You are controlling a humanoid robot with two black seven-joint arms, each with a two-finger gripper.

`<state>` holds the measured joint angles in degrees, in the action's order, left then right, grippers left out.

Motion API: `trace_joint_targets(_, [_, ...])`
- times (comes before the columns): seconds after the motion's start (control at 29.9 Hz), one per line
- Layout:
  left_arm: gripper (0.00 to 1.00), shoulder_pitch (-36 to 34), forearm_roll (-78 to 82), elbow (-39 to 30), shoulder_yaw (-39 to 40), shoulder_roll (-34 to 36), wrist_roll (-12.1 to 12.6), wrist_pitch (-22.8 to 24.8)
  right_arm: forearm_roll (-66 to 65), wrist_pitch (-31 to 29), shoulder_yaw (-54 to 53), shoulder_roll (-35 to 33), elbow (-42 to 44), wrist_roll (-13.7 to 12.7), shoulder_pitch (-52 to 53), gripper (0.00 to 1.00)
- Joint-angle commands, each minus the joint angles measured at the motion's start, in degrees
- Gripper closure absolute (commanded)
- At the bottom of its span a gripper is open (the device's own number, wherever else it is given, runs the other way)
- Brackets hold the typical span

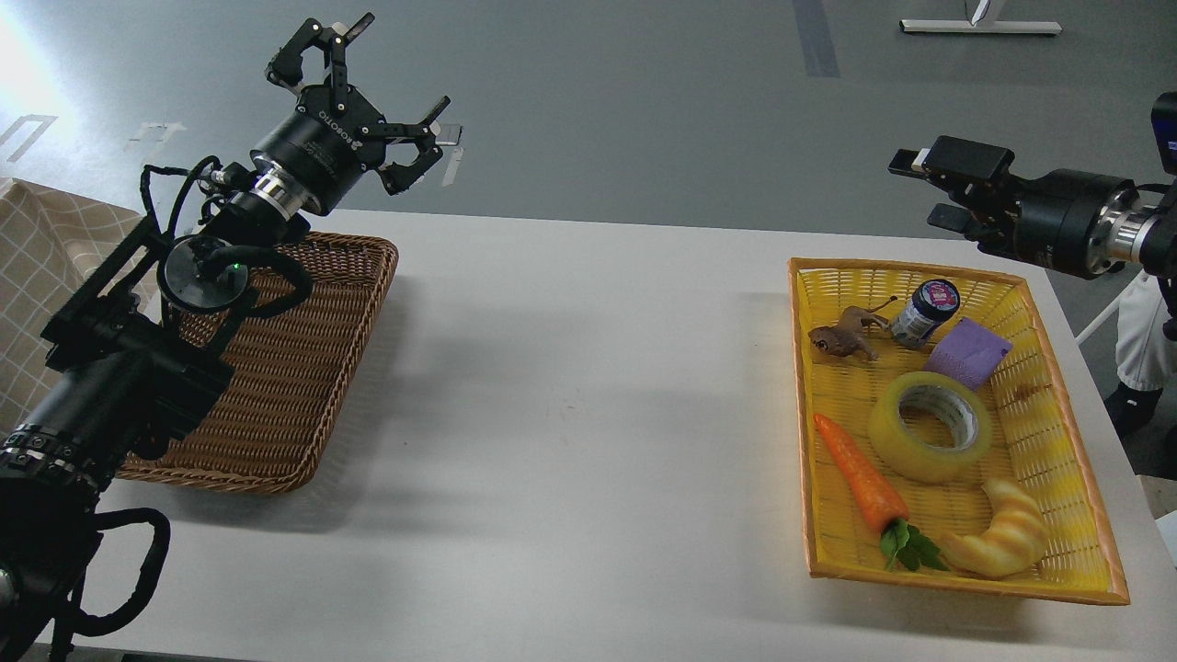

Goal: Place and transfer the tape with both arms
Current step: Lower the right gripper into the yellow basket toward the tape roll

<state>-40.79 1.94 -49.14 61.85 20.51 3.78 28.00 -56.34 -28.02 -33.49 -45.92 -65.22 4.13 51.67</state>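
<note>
The tape [929, 452], a wide yellowish translucent roll with a grey-white core, lies flat in the middle of the yellow basket [802, 432] at the right of the table. My right gripper [924, 191] hangs above and behind the basket's far edge, pointing left, with its fingers apart and empty, well clear of the tape. My left gripper [382, 78] is raised above the far corner of the brown wicker basket [294, 386] at the left, with its fingers spread wide and empty.
In the yellow basket, around the tape, lie a toy carrot [860, 480], a croissant-shaped bread toy [1004, 538], a purple block [967, 354], a small dark jar [923, 311] and a brown toy animal [841, 338]. A checked cloth [41, 267] is at the far left.
</note>
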Motion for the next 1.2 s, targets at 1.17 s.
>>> trace_joint_targets(1.17, [0.02, 0.0, 0.0, 0.0, 0.4, 0.3, -0.1, 0.0, -15.3, 0.9, 0.0, -13.8, -13.8, -11.7, -18.0, 0.02])
